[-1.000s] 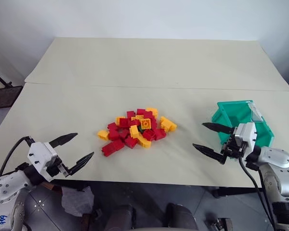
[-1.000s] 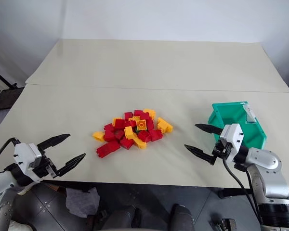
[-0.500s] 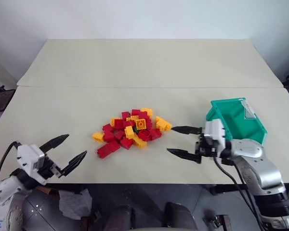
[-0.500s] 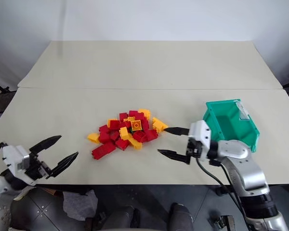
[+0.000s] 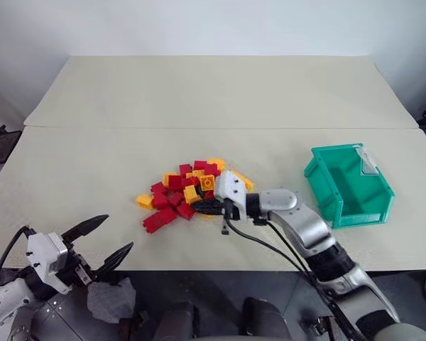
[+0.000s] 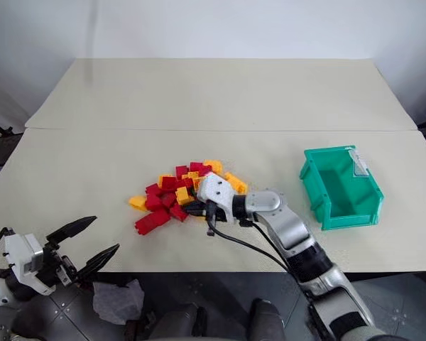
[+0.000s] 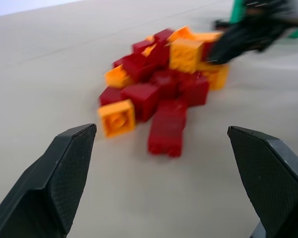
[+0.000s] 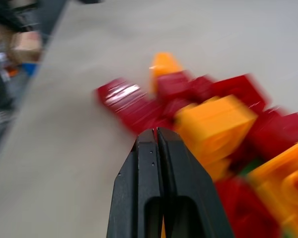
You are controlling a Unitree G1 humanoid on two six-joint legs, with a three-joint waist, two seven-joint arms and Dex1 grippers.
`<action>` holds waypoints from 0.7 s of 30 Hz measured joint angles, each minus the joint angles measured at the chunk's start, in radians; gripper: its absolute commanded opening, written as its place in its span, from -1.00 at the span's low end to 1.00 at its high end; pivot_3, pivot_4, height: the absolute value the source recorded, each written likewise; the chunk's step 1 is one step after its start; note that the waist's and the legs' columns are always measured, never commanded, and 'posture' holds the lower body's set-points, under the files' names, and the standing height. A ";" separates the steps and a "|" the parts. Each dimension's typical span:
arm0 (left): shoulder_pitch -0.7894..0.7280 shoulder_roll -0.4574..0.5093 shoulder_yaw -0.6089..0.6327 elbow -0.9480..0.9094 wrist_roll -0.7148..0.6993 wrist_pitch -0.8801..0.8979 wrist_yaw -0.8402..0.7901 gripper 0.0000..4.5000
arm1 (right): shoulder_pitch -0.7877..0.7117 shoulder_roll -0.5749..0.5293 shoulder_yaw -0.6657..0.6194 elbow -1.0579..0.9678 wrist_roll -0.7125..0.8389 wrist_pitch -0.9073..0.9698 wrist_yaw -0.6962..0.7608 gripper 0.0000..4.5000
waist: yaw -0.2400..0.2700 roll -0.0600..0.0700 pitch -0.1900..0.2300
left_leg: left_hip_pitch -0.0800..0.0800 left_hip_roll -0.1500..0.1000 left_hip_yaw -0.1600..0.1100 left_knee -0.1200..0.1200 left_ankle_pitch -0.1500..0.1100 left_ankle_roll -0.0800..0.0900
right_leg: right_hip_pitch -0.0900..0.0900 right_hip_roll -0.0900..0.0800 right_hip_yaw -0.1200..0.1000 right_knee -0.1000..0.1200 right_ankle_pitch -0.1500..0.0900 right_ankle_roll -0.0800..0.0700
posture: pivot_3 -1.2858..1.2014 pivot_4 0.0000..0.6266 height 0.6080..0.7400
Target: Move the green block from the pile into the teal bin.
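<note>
- Right gripper [image 5: 203, 207] shoved in at the near right edge of the pile [image 5: 192, 190], fingers pressed flat together with nothing between them, tips right up against a yellow brick [image 8: 216, 125].
- Same gripper seen from its own wrist camera [image 8: 156, 136]: two black fingers closed tight, no gap, red and yellow bricks just past the tips.
- Tiny sliver of green [image 8: 247, 168] peeking out between a red and a yellow brick in that wrist view, looks like the green block, mostly buried. Can't pick it out for sure from the head cameras.
- Left gripper [image 5: 104, 239] hanging off the near left edge of the table [image 5: 220, 99], well apart from the pile, fingers spread wide, holding nothing.
- From the left wrist camera, both black fingertips [image 7: 64, 168] far apart with the heap sitting between and beyond them, right gripper's dark fingers [image 7: 241, 39] poking into the far side.
- Pile itself roughly mid-table, red and yellow bricks jumbled, one long red brick [image 5: 157, 219] lying loose at the near left corner, one yellow brick [image 5: 146, 201] off to the left side.
- Teal bin [image 5: 328, 183] sitting on the right side of the table, upright, well apart from the pile, pale label [image 5: 368, 161] on the far right wall, inside looks bare.
</note>
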 measured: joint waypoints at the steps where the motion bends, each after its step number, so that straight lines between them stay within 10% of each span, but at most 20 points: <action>1: -0.002 0.000 -0.010 -0.018 -0.002 0.009 0.004 1.00 | -0.017 0.013 -0.002 0.018 -0.005 -0.003 -0.007 -0.97 | -0.004 0.000 0.000 | 0.000 0.000 0.000 0.000 0.000 0.000 | 0.000 0.000 0.000 0.000 0.000 0.000 | 0.03 -0.52 1.00; 13: -0.093 0.000 -0.091 -0.066 -0.004 0.055 0.034 1.00 | -0.217 0.044 -0.135 0.506 -0.090 -0.222 -0.108 -0.97 | -0.028 0.000 0.000 | 0.000 -0.002 0.001 0.000 0.000 -0.001 | -0.001 0.002 0.001 0.001 0.000 0.000 | 0.03 -0.52 1.00; 21: -0.110 0.002 -0.110 -0.066 -0.004 0.075 0.040 1.00 | -0.141 0.012 -0.143 0.350 -0.045 -0.189 0.051 -0.97 | -0.035 0.000 0.000 | 0.000 0.001 0.001 0.000 0.000 -0.001 | -0.001 0.003 0.001 0.001 0.000 0.000 | 0.03 -0.52 1.00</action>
